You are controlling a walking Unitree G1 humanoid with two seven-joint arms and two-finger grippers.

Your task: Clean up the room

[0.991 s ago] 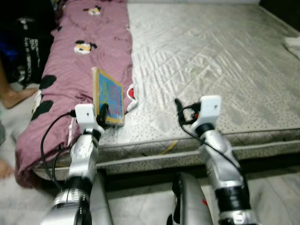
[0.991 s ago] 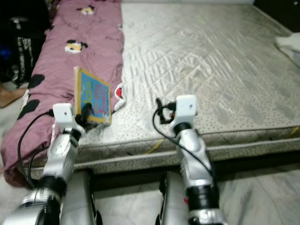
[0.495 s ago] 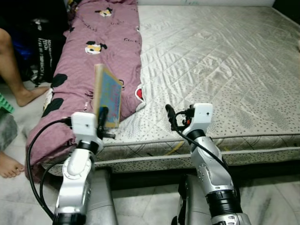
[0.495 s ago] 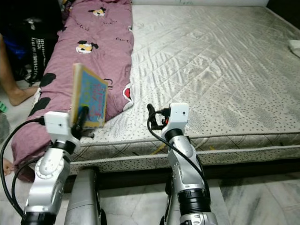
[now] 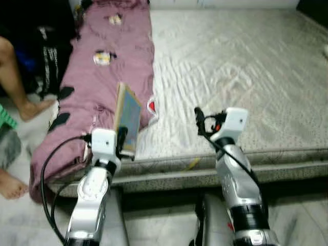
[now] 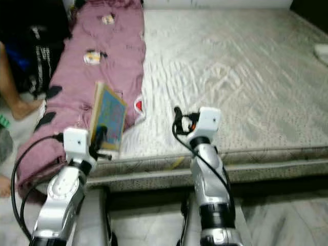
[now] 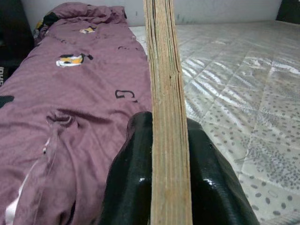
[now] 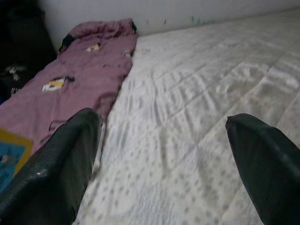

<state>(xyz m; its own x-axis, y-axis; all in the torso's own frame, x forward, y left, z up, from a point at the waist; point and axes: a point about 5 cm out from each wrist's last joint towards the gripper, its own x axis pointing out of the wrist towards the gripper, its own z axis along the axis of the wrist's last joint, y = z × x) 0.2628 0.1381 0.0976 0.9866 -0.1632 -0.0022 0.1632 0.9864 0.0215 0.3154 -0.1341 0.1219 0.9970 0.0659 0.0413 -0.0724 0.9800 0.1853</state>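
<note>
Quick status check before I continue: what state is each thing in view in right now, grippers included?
Left gripper: shut on the book, raised in front of the bed's near edge.
Book: held upright, edge-on between the fingers, lifted clear of the bed.
Right gripper: open, holding nothing, over the bed's near edge.
Purple blanket: spread lengthwise along the bed's left side, rumpled.
Mattress: bare quilted surface, uncovered.
</note>
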